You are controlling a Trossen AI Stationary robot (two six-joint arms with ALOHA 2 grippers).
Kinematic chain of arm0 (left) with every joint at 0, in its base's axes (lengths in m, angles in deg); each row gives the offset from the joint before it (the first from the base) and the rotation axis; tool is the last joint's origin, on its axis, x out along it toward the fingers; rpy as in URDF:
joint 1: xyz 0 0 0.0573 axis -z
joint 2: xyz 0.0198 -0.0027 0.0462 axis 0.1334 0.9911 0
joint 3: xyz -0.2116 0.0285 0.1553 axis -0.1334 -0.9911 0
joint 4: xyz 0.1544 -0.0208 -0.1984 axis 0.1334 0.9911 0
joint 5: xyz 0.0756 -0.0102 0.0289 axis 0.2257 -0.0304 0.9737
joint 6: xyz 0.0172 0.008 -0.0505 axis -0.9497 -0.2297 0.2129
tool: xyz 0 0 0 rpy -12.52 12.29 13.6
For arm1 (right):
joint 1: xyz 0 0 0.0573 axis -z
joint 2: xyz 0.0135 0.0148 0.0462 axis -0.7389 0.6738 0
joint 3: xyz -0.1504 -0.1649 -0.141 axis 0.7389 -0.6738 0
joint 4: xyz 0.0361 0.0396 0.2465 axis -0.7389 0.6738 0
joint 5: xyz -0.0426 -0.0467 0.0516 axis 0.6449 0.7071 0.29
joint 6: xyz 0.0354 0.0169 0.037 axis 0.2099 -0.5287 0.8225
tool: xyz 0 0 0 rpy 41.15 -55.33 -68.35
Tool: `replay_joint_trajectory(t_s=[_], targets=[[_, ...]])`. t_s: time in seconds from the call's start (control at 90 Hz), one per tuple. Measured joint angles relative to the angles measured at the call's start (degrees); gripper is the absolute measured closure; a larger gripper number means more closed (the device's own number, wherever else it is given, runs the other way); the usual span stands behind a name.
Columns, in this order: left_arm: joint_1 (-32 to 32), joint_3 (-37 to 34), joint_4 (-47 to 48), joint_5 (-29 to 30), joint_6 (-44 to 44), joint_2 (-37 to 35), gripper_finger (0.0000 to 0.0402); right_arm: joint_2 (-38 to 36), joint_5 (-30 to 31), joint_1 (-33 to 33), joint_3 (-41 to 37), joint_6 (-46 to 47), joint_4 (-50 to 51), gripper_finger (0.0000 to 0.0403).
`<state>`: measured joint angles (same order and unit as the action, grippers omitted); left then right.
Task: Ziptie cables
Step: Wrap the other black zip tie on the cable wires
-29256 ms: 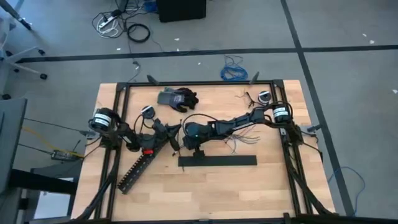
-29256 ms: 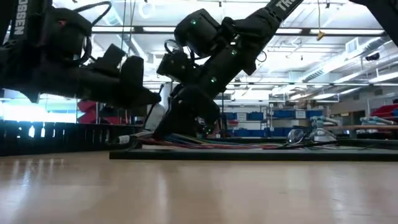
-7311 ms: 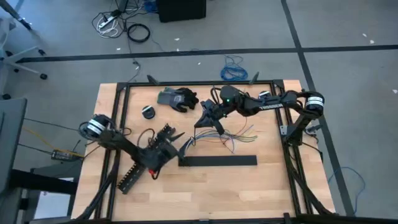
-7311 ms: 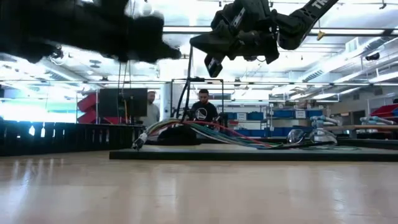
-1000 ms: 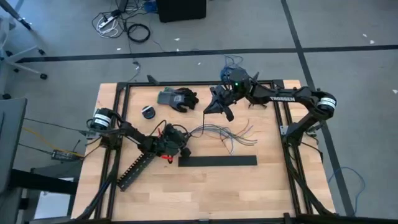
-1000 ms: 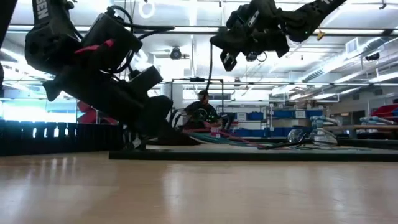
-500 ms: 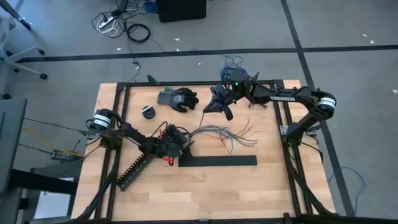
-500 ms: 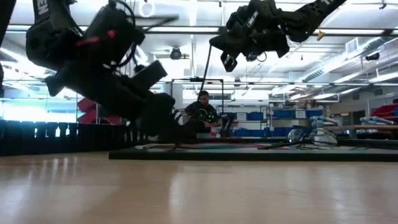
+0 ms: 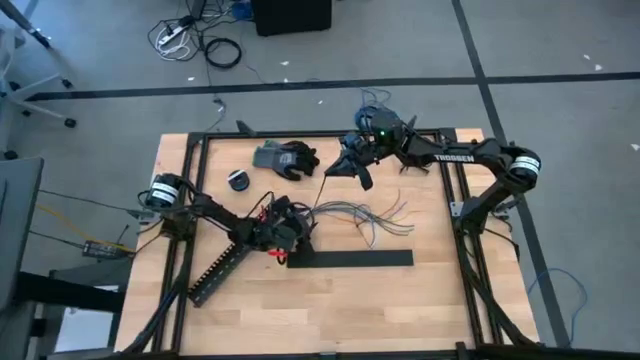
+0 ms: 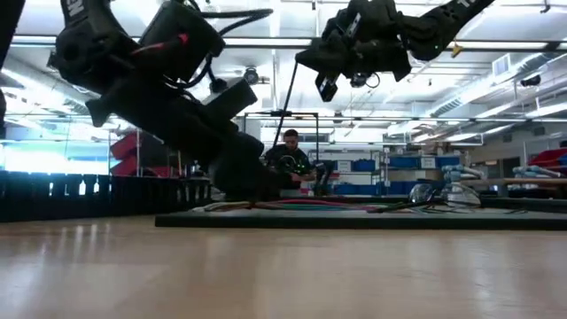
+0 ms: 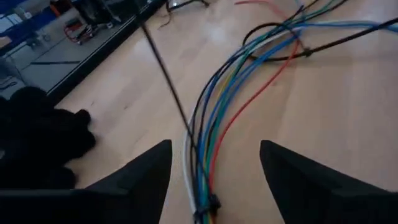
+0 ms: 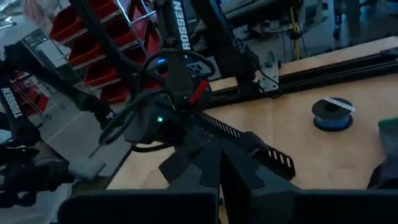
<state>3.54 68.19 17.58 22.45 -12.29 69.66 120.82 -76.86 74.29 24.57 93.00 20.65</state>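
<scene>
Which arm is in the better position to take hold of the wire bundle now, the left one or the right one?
Probably the left. The left gripper is open, low at the cables. The right gripper is raised near the far edge.

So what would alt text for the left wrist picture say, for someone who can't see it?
Between the open left gripper, the cables run away across the wooden table, one ziptie lying across them. A dark glove sits off to one side.

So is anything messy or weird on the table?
A bit. The cables lie loose, their far ends fanned apart rather than bundled. A black glove lies crumpled near the table's far edge. The left gripper is open over the cables' gathered end; the right gripper hangs above, holding a ziptie.
</scene>
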Motion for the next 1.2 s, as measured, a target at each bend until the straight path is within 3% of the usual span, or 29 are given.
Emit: replay_joint_trajectory(t_s=[0.178,0.444,0.6,1.0,1.2], targets=[[-0.4,0.0,0.1,1.2,0.5,0.0,0.0195,0.0,0.1,0.0,0.0,0.0,0.0,0.0403],[-0.4,0.0,3.1,2.3,3.9,0.0,0.0315,0.0,0.2,0.0,0.0,0.0,-0.2,0.0403],[-0.8,0.0,5.1,0.8,5.9,0.6,0.0362,0.0,0.2,0.0,0.0,0.5,-1.7,0.0403],[-1.1,0.1,5.6,-0.1,9.3,3.7,0.0376,0.1,0.0,0.1,-0.1,0.8,-2.0,0.0403],[-1.0,-0.2,0.8,2.2,5.8,4.0,0.0373,0.1,0.0,-0.1,0.0,1.5,-1.4,0.0395]])
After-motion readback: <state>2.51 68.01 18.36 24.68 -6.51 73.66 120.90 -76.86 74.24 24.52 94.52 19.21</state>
